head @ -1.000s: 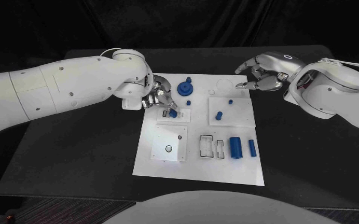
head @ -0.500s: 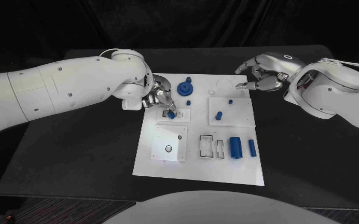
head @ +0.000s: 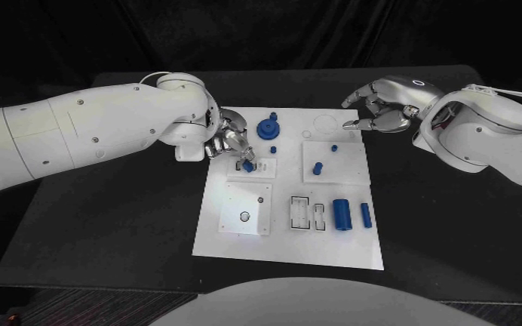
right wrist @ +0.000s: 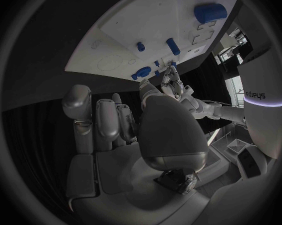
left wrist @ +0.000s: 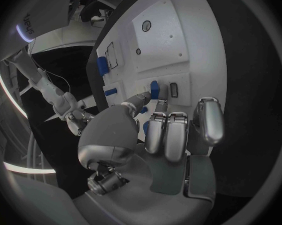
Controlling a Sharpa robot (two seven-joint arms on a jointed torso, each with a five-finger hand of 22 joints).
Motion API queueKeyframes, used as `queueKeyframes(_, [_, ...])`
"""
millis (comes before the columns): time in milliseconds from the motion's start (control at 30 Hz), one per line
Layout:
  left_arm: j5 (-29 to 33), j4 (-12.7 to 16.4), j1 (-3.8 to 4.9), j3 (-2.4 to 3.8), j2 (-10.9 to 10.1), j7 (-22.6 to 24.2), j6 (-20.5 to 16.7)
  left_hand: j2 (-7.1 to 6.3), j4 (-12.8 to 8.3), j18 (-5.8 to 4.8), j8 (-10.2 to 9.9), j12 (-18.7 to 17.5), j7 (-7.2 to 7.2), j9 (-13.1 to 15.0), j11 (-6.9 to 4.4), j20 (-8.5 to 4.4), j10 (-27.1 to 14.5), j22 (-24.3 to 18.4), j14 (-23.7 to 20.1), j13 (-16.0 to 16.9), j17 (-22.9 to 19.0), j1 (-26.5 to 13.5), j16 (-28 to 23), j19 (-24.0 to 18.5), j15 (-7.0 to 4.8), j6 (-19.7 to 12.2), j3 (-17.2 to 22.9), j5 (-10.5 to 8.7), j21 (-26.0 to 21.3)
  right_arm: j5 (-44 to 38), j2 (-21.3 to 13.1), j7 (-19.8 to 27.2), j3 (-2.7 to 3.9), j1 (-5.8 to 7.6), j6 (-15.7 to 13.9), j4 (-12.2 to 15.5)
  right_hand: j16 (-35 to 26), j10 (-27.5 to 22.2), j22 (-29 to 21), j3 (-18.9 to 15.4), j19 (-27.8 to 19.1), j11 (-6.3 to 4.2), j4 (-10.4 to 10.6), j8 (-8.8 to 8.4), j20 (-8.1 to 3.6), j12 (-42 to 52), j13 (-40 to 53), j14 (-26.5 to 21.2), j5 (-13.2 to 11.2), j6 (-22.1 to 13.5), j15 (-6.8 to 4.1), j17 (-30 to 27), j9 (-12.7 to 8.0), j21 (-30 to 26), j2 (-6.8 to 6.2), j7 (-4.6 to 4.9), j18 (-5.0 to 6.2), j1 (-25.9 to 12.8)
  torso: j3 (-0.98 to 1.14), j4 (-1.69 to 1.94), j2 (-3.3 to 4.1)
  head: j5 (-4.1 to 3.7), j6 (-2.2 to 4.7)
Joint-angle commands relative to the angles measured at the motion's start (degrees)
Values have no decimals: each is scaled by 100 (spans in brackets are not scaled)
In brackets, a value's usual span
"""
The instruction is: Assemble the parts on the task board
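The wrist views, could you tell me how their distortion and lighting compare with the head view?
Head view: straight edges on the white task board, evenly lit against a dark backdrop. Left wrist view: fisheye bends the board's edge; the silver left hand looms large. Right wrist view: same bending, the silver right hand dim.

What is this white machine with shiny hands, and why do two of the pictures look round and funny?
It is a robot with two white arms at a black table. One picture looks down from its head. The round ones come from cameras at its wrists, looking past its own fingers. On the table lies a white task board with small blue parts to fit into it. The left hand pinches a small blue peg at the board. The right hand hovers by the board's far corner, fingers curled, holding nothing.
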Motion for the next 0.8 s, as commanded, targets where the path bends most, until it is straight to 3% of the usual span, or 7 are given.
queueKeyframes(33, [21, 75, -8, 5, -51, 119, -347, -10, -147, 70, 32, -26, -24, 11, -34, -34, 201, 8, 275, 1032, 935, -40, -42, 11, -24, -4, 171, -23, -40, -24, -11, -102, 3, -15, 18, 14, -33, -40, -5, -23, -31, -1, -20, 33, 19, -12, 465, 35, 30, 58, 38, -5, -9, -37, 66, 1, 64, 9, 1, 0, 0, -3, -1])
queueKeyframes(400, [-46, 349, -6, 6, -236, 113, -1035, 0, -137, 70, 55, -57, -27, 71, -40, -40, 175, 21, 254, 993, 889, -119, -67, 29, -32, -17, 265, 99, -45, -24, -1, -87, 3, -33, -38, 4, -45, -49, -10, -25, -35, 0, -22, 33, 20, -22, 456, 31, 30, 61, 39, -17, -11, -52, 65, 1, 66, 12, 3, 2, 0, -14, -1])
queueKeyframes(800, [-467, 507, -48, 3, -309, 211, -1448, 36, -26, 71, 78, -92, -27, 125, -42, -46, 147, 24, 224, 947, 816, -234, -104, 45, -38, -25, 313, 104, -58, -24, 4, -58, 2, -94, -109, -5, -106, -101, -41, -32, -60, 1, -34, 33, 22, -81, 404, 12, 34, 67, 41, -75, -19, -133, 64, 4, 80, 30, 11, -5, -3, 29, -1])
